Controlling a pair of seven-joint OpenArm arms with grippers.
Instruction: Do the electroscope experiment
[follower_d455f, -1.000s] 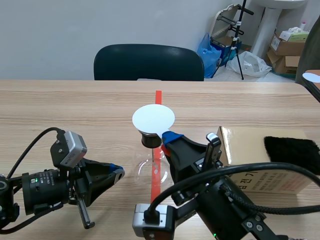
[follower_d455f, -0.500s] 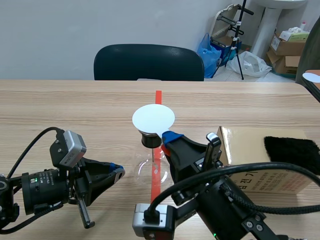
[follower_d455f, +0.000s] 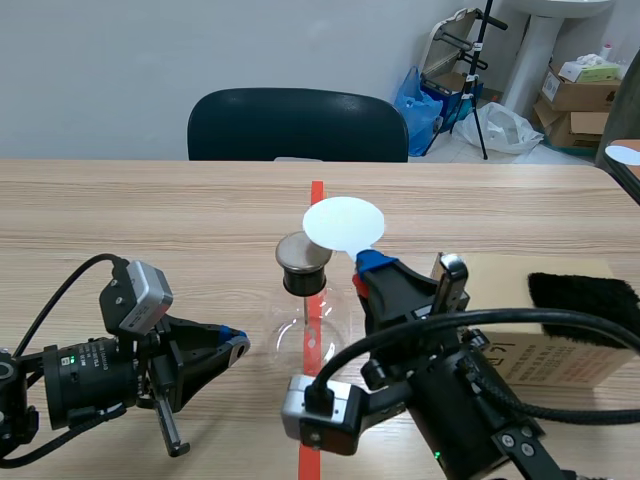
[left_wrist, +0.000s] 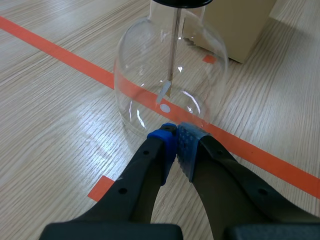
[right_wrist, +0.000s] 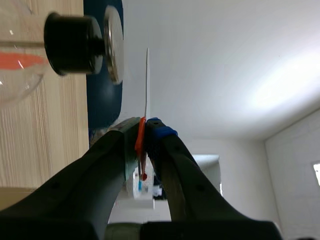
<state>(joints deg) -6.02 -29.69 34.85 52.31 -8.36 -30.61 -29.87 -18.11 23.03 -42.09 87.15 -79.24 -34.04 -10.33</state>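
Shifted my right end effector (right_wrist: 144, 131), clamped on the white disc (follower_d455f: 344, 223), to 2 o'clock of the electroscope cap (follower_d455f: 303, 252); my left end effector (left_wrist: 176, 142) sits closed, empty.

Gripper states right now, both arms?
Left gripper: closed, holding nothing.
Right gripper: closed on the handle of the white disc.

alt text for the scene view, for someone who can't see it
The right gripper holds a white disc up close beside the metal cap of a glass flask that stands on a red tape line. The left gripper is shut, low beside the flask; a cardboard box sits to the flask's right.
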